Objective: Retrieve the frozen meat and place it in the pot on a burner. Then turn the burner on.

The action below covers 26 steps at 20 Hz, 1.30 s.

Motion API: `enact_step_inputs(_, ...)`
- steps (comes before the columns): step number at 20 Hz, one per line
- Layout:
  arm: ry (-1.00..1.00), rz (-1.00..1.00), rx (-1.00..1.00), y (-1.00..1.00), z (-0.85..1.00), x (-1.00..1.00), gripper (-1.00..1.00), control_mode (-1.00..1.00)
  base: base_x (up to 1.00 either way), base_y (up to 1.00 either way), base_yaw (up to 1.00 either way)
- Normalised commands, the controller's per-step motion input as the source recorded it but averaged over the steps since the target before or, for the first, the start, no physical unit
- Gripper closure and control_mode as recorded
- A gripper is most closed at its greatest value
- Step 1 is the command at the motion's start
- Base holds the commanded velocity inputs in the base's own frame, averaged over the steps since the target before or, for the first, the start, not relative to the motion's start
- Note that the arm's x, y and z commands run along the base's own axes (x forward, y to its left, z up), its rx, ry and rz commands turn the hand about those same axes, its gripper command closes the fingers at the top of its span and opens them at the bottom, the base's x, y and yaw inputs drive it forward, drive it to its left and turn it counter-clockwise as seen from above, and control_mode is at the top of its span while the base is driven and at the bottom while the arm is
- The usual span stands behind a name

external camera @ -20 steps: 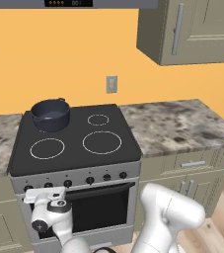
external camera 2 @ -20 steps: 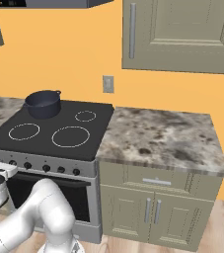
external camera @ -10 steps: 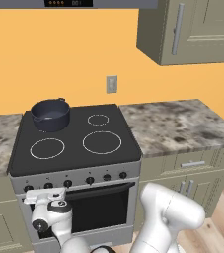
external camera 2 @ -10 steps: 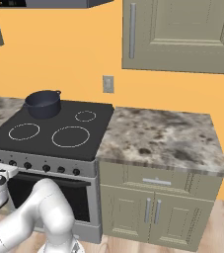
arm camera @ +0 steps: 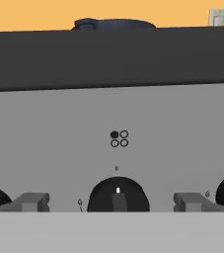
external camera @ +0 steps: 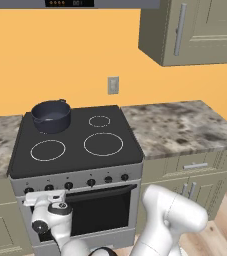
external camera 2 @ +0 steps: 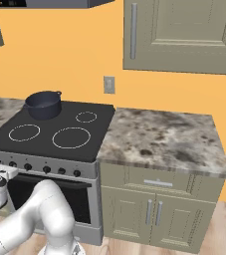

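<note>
You have the gripper (arm camera: 111,201) with its fingers spread wide, framing a black stove knob (arm camera: 118,194) between them. The knob is rigid and smooth, so pinch its raised ridge squarely. Neighbouring knobs sit close on both sides. Up on the cooktop (external camera: 75,142), the pot (external camera: 51,115) rests on the rear-left burner; whether meat lies inside, you cannot tell.

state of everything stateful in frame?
gripper: open, fingers either side of a stove knob
stove knob: not gripped, white mark pointing up
pot: upright on back left burner, contents not visible
upper cabinet: closed
lower cabinet doors: closed
</note>
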Motion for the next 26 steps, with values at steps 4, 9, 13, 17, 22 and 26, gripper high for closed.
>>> enact_step_inputs(4, -0.04, 0.00, 0.00, 0.00, -0.03, 0.00, -1.00, -1.00, 0.00, 0.00, 0.00)
enact_step_inputs(9, -0.03, 0.00, 0.00, 0.00, -0.13, 0.00, -1.00, -1.00, 0.00, 0.00, 0.00)
enact_step_inputs(13, 0.00, 0.00, 0.00, 0.01, -0.34, 0.00, -1.00, -1.00, 0.00, 0.00, 0.00)
enact_step_inputs(17, 0.00, 0.00, 0.00, 0.02, -0.24, 0.00, -1.00, -1.00, 0.00, 0.00, 0.00)
enact_step_inputs(22, 0.00, 0.00, 0.00, 0.00, -0.14, 0.00, -1.00, -1.00, 0.00, 0.00, 0.00)
enact_step_inputs(26, 0.00, 0.00, 0.00, 0.01, -0.18, 0.00, -1.00, -1.00, 0.00, 0.00, 0.00)
